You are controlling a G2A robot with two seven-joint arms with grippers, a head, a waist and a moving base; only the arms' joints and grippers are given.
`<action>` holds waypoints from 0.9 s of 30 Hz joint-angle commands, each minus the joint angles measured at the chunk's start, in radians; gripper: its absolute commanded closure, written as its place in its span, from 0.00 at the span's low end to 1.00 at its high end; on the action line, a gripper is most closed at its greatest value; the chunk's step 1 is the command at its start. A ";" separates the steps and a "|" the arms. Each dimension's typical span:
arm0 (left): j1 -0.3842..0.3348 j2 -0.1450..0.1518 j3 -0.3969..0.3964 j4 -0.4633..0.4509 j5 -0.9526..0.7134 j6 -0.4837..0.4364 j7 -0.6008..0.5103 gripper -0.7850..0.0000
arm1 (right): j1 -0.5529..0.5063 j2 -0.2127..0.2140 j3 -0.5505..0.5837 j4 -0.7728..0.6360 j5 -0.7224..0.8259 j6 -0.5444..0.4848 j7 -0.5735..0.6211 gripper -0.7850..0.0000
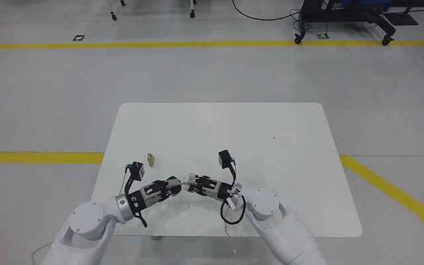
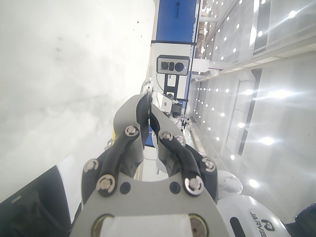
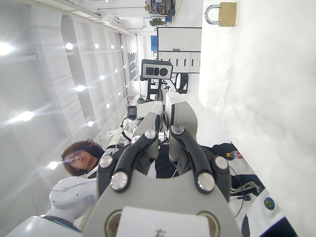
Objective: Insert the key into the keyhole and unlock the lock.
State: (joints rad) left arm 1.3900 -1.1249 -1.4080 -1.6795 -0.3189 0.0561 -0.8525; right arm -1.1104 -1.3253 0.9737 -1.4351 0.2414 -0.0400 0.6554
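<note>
Though flecked with a few dark specks, white and round-cornered: counter [image 1: 278, 132], set on a pale grey floor [image 1: 66, 79] crossed by yellow lines [image 1: 199, 44]. Behind the claws in the wrist views, a blue wall panel [image 2: 175, 8], a white drawer cabinet [image 3: 179, 60] and rows of ceiling lights [image 2: 261, 1]. Standing upright on the counter toward its left side, well apart from both claws: brass padlock [image 3: 227, 14], both shackle legs seated in the body. Meeting tip to tip over the counter: left claw [image 2: 147, 99] and right claw [image 3: 166, 114]. Left claw clenched on the key [image 2: 148, 91], thin metal edge poking past the pads [image 2: 142, 114]. Right claw clamped too, a small round metal part pinched between its fingers [image 3: 184, 117], the same key as far as can be told.
</note>
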 commanded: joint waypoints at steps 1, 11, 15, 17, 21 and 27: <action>0.000 0.001 0.003 0.000 0.008 0.003 0.002 0.99 | 0.001 -0.001 -0.002 0.000 -0.001 0.002 0.001 1.00; -0.001 0.006 0.013 -0.001 0.031 0.007 0.011 1.00 | 0.003 -0.003 -0.005 0.003 0.000 0.005 -0.001 1.00; -0.001 0.008 0.014 -0.001 0.039 0.004 0.014 1.00 | -0.003 -0.002 0.003 -0.002 0.001 0.002 -0.009 0.56; -0.001 0.009 0.014 -0.002 0.040 0.004 0.015 1.00 | -0.008 -0.001 0.007 -0.006 0.001 0.001 -0.009 0.55; 0.000 0.011 0.015 -0.001 0.037 0.000 0.014 1.00 | -0.017 0.002 0.016 -0.013 0.000 0.003 -0.005 0.58; 0.002 0.013 0.016 0.001 0.031 -0.005 0.015 1.00 | -0.028 0.005 0.022 -0.025 0.001 0.013 0.008 0.69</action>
State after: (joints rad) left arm 1.3918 -1.1125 -1.3919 -1.6792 -0.2875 0.0524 -0.8376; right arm -1.1374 -1.3209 0.9945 -1.4584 0.2417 -0.0280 0.6601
